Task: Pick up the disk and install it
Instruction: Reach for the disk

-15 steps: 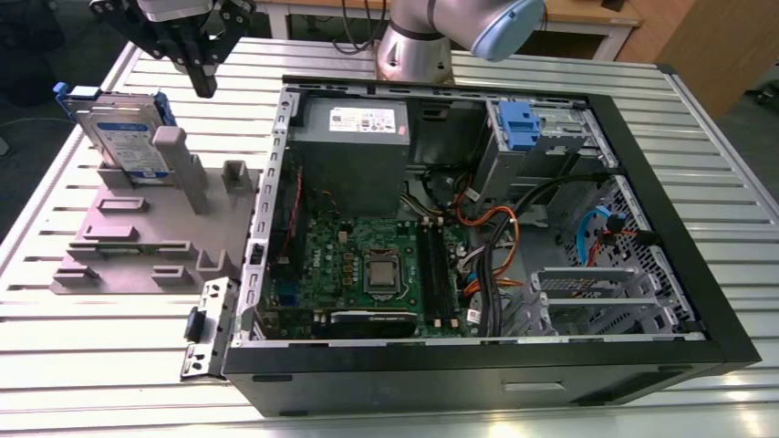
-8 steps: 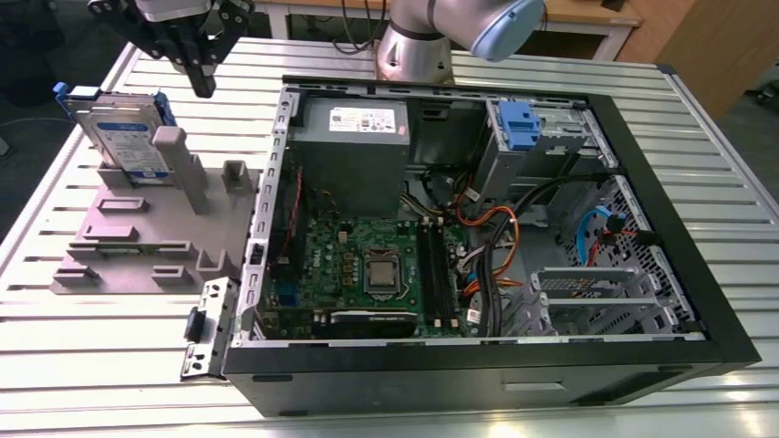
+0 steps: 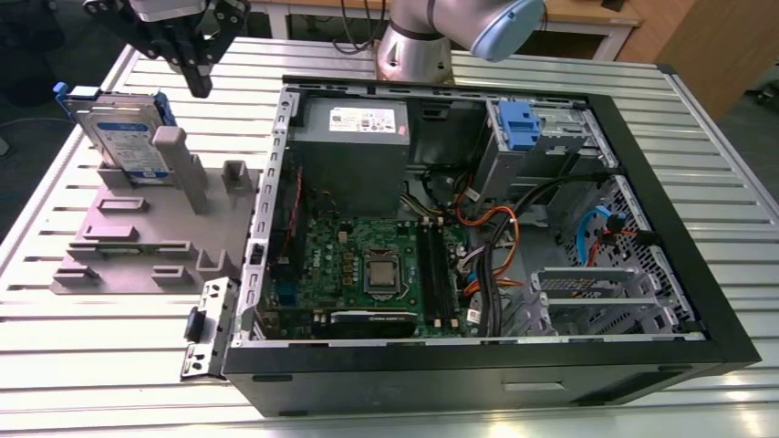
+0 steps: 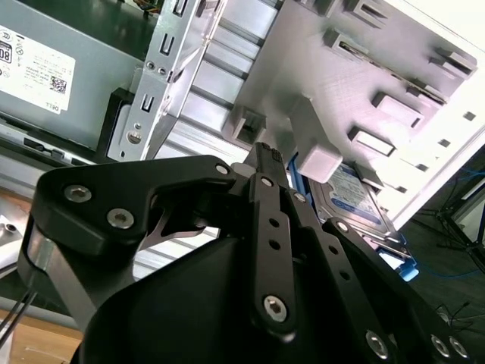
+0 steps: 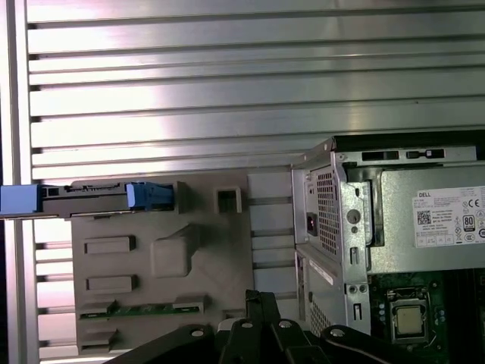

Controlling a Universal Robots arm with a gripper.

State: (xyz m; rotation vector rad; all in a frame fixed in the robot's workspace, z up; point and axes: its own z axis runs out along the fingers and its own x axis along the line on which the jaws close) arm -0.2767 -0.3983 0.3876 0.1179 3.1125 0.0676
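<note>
Slatted table (image 3: pixel 98 365) | arm (image 3: pixel 420 46) pointing down | fingers (image 3: pixel 199 78) clenched, empty, near upright disk (image 3: pixel 128 137)

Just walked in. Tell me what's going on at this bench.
A single robot arm is working next to an open computer case. Its claw is shut and empty, hanging over the table close to the disk. The disk stands on edge in a grey holder to the exterior view's left of the case, so it has not been picked up or installed yet.
</note>
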